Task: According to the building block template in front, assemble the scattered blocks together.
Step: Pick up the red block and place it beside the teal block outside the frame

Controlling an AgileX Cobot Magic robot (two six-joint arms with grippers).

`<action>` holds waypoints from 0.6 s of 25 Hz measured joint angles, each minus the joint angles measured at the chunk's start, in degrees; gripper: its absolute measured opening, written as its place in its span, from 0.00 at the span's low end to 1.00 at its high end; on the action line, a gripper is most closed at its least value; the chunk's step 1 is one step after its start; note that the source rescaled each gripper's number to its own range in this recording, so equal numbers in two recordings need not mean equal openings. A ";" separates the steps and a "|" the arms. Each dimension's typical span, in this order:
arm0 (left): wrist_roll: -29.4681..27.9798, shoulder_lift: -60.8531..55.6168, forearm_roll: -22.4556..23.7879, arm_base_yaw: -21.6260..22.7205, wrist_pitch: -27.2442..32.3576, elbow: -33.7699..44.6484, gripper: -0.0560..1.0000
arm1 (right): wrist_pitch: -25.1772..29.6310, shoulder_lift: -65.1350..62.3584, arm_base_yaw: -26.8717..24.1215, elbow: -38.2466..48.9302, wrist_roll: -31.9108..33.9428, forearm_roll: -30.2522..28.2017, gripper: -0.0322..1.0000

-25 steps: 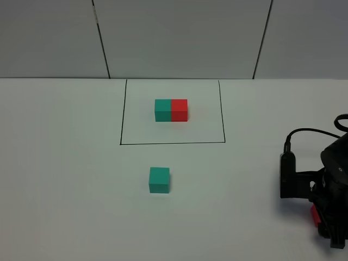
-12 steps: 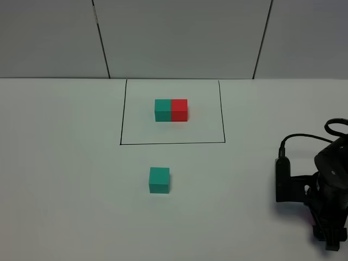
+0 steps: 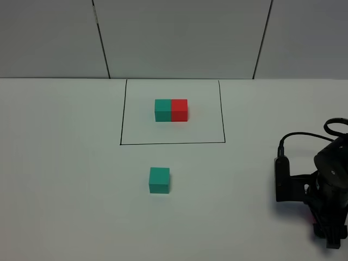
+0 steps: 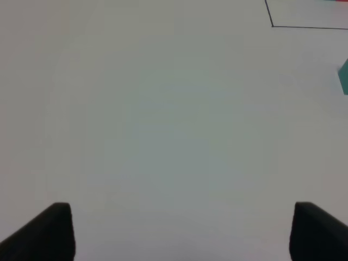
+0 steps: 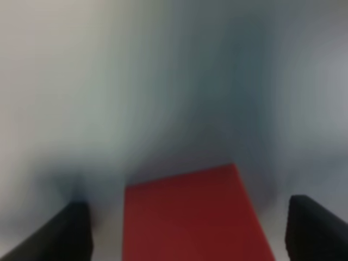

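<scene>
The right gripper (image 5: 193,235) hangs spread around the red cube (image 5: 185,215), far right of the template (image 3: 171,110). The cube looks skewed between the jaws, so a squeeze could twist it or pop it free. The teal cube (image 3: 159,180) sits just in front of the template, and the left gripper (image 4: 182,234) is spread and empty.

No text, label, brand, number or sign can be read in any view. The teal cube (image 3: 159,180) and the template pair (image 3: 171,110) show faces of plain colour only (the red cube (image 5: 190,217) is blurred in the right wrist view, though it too looks plain). The black outline (image 3: 172,143) on the table (image 3: 65,163) is a bare drawn rectangle with no lettering.
</scene>
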 joint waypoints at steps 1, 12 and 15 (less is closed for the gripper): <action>0.00 0.00 0.00 0.00 0.00 0.00 0.89 | 0.00 0.00 0.00 0.00 0.00 -0.12 0.91; 0.00 0.00 0.00 0.00 0.00 0.00 0.89 | 1.84 0.43 -1.71 -0.13 -0.22 -2.59 0.89; 0.00 0.00 0.00 0.00 0.00 0.00 0.89 | 2.04 0.47 -1.85 -0.13 -0.56 -2.87 0.88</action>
